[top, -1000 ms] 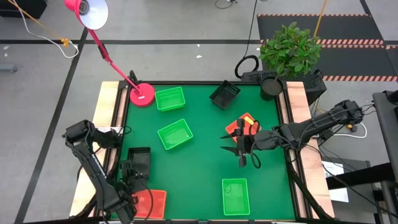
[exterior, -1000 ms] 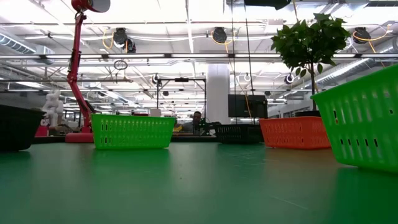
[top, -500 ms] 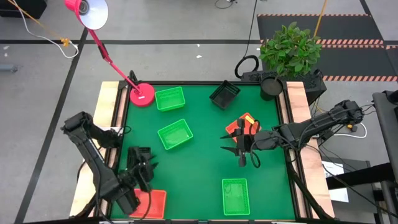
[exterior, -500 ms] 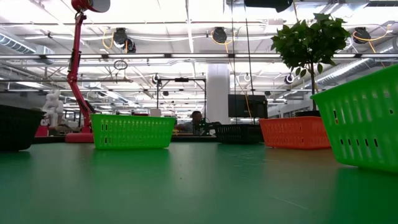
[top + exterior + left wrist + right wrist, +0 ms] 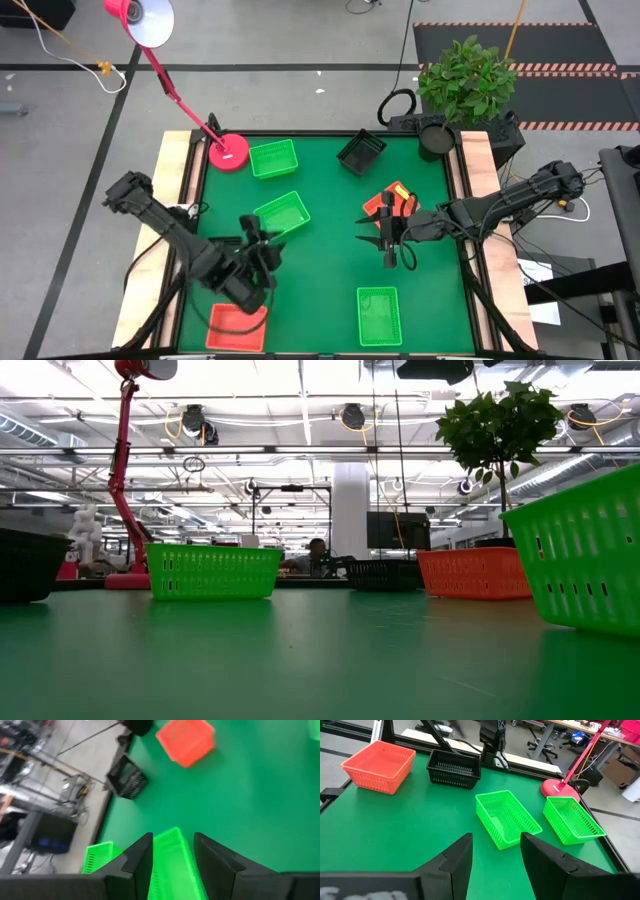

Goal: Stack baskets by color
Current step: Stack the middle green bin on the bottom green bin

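My left gripper (image 5: 265, 237) hangs open above the table, just near-left of a green basket (image 5: 281, 215). That basket (image 5: 172, 865) shows between its fingers in the left wrist view, untouched. My right gripper (image 5: 365, 230) waits open in the air beside a red-orange basket (image 5: 385, 205). More baskets rest on their bases on the green table: green ones far left (image 5: 273, 158) and near right (image 5: 377, 315), a black one at the far edge (image 5: 361, 150), a red-orange one (image 5: 237, 325) near left, and a black one (image 5: 454, 768) under my left arm.
A pink lamp base (image 5: 228, 152) stands at the far-left corner, its stem leaning out over the edge. A potted plant (image 5: 465, 80) stands beyond the far-right corner. Bare green mat (image 5: 330, 270) lies at the table's middle.
My left gripper has risen from over the black basket at the left edge. It has swung toward the table's middle and far side, turning as it went, to the middle green basket. The near-left red-orange basket now shows whole. My right arm has kept still.
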